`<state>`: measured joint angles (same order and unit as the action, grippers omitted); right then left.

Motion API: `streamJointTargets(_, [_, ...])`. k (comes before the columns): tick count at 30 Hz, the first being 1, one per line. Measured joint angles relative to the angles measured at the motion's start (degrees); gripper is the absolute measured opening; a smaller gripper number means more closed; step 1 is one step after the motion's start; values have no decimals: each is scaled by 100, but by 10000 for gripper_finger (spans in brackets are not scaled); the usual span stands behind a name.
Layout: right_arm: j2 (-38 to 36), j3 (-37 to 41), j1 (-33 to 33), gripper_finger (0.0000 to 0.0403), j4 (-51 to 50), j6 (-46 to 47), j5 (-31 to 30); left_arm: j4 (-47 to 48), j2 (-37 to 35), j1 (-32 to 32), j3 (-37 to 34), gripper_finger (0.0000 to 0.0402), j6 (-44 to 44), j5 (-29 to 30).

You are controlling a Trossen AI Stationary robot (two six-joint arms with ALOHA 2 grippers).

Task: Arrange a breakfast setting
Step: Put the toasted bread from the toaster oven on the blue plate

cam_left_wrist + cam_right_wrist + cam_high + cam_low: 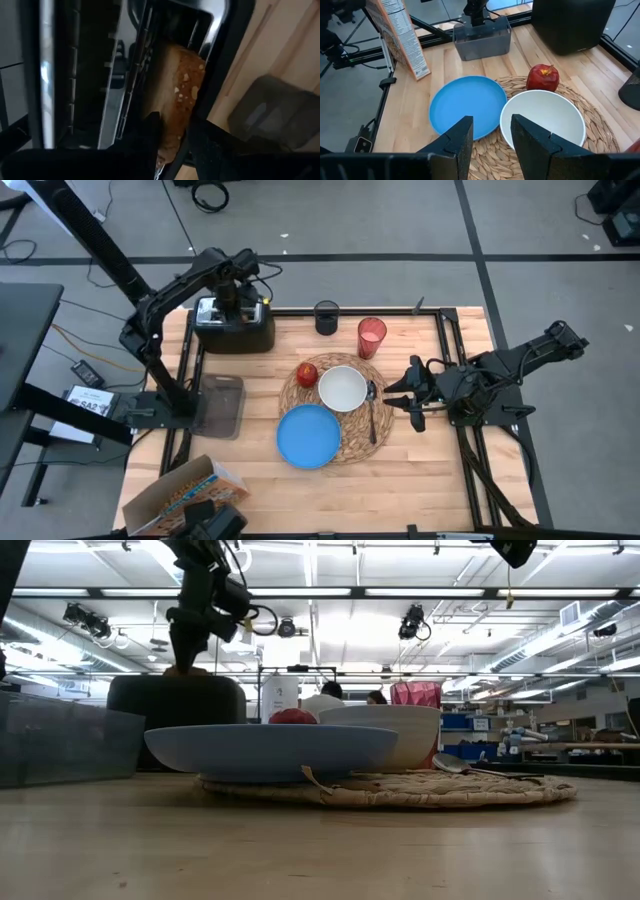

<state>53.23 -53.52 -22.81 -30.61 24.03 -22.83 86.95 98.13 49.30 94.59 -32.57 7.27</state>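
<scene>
The wooden table (400, 480) is carrying these items directly on its surface: a black toaster (235, 328) sitting at the far left, a dark cup (327, 317) and a translucent red cup (371, 337) standing beside it along the far edge, a round woven straw placemat (375, 435) lying at centre, a grey translucent bin (221, 406) resting on the left side, and a cereal box (180, 492) standing at the near left corner.

Lab: strip-lit ceiling (330, 590), rig-mounted cameras (412, 622), floor cables (205, 194).
</scene>
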Motion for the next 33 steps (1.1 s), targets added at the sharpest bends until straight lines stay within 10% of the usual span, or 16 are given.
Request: streamJointTargets(33, [0, 0, 69, 142, 1, 148, -2, 175, -31, -36, -55, 91, 193, 375])
